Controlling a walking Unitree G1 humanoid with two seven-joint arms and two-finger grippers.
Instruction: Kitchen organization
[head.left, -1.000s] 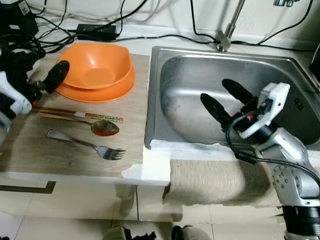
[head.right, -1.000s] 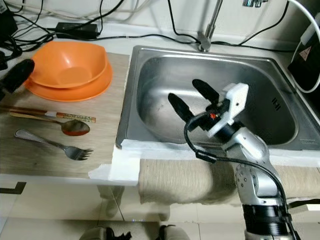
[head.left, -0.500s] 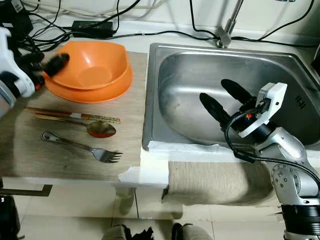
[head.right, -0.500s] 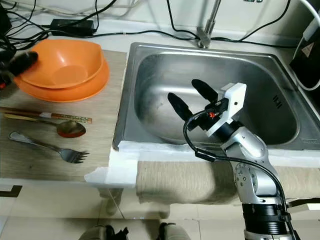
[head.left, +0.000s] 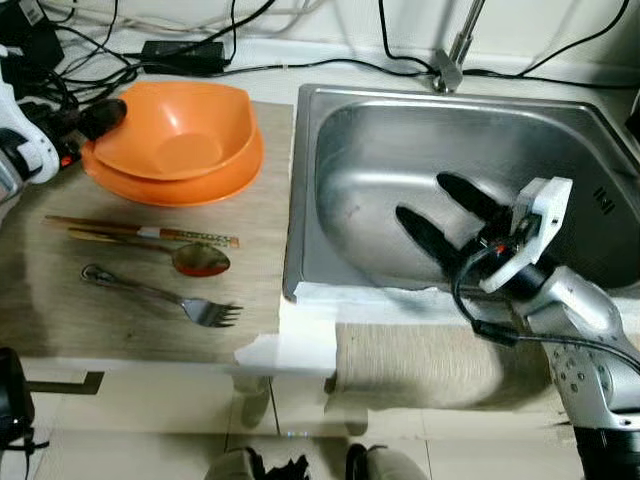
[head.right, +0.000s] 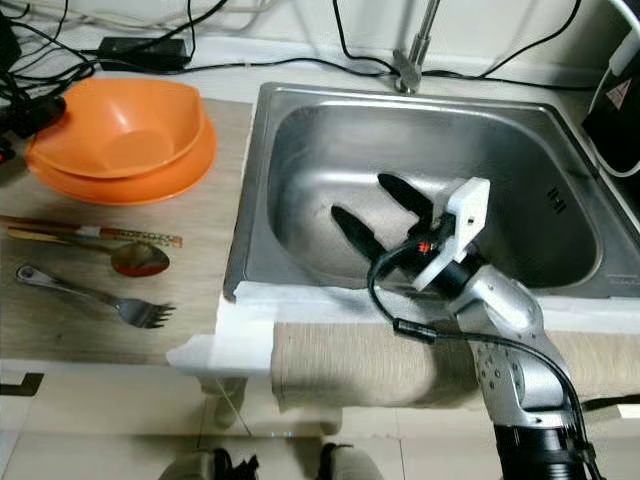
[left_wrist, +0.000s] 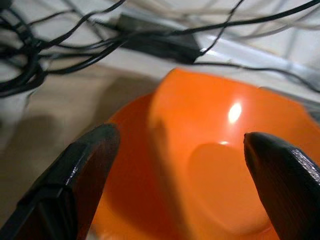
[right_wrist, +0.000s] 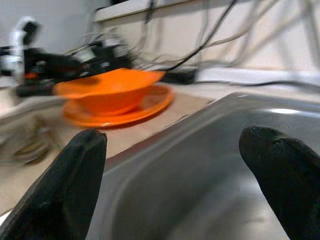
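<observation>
Kitchen counter and sink, four views

Head views. Counter (head.left: 60, 300) of pale wood grain on the left, steel sink (head.left: 400, 130) on the right, faucet (head.left: 452, 62) behind the basin. Orange bowl (head.left: 185, 125) sits in an orange plate (head.left: 225, 180) at the back of the counter. Nearer the front edge lie chopsticks (head.left: 140, 232), then a spoon (head.left: 195, 260) just beside them, then a fork (head.left: 165, 295), all roughly parallel to that edge. Black cables (head.left: 150, 30) and a black adapter (head.left: 182, 55) run along the wall behind the bowl. White paper (head.left: 300, 340) covers the counter corner by the sink; a beige towel (head.left: 430, 365) hangs over the front edge. Left gripper (head.left: 100, 118) reaches in from the far left, a black finger touching or just beside the bowl's rim; which, I cannot tell. Right gripper (head.right: 382, 215) hangs over the basin, fingers spread wide, holding nothing. Feet (head.left: 300, 465) show on the floor at the bottom edge.

Left wrist view. Left gripper (left_wrist: 185, 165) is wide open and holds nothing; one finger (left_wrist: 75, 180) lies outside the bowl (left_wrist: 220, 155) over the plate (left_wrist: 127, 200), the other over the bowl's hollow. Cables (left_wrist: 60, 35) and adapter (left_wrist: 160, 42) lie beyond.

Right wrist view. Right gripper (right_wrist: 180, 185) is wide open, holding nothing, with the sink (right_wrist: 180, 150) wall between its fingers. Bowl (right_wrist: 112, 92) on plate (right_wrist: 150, 107) stands beyond the sink, blurred.
</observation>
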